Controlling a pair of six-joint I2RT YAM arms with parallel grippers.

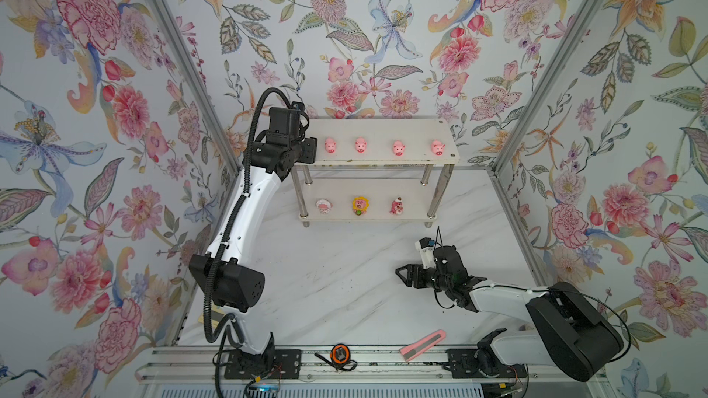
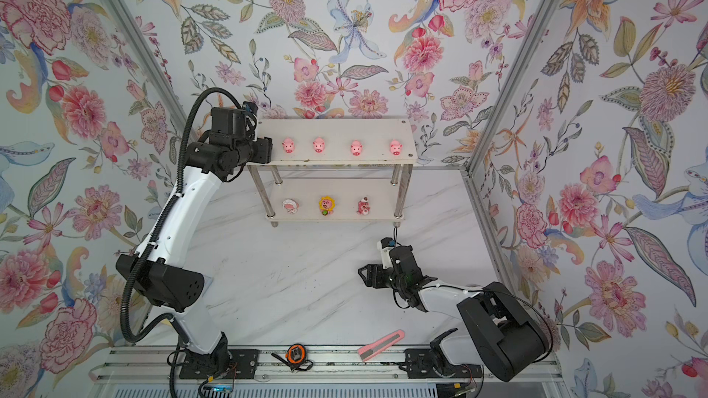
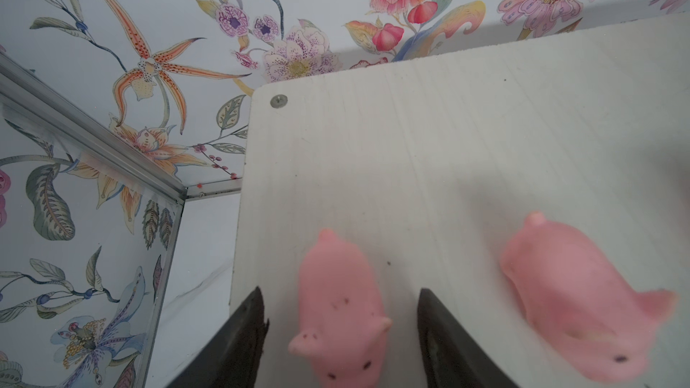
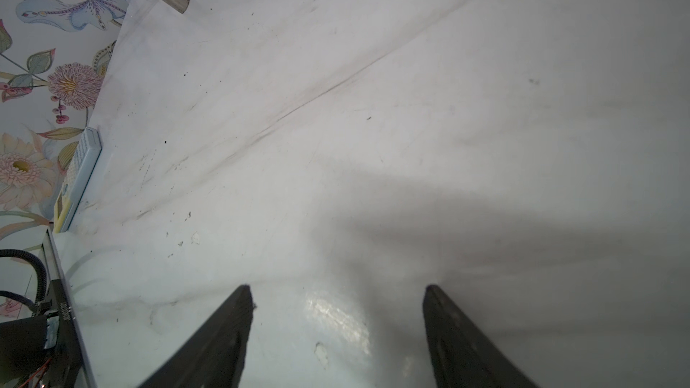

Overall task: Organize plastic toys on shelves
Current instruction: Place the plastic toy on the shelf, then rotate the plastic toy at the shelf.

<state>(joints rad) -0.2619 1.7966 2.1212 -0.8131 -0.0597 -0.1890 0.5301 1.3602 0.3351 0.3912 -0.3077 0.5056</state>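
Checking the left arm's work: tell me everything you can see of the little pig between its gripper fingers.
The pig is a small, matte pink, rubbery-looking figurine with a rounded body, stubby tail, ears and dark specks. It sits on the rack's top board near its end edge, beside a second pig. The left gripper is open; its dark fingers flank it without touching.

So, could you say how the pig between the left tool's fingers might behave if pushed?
The pig looks soft and rubbery, so probably squashy and light. Its rounded body on the smooth top board may slide or tip.
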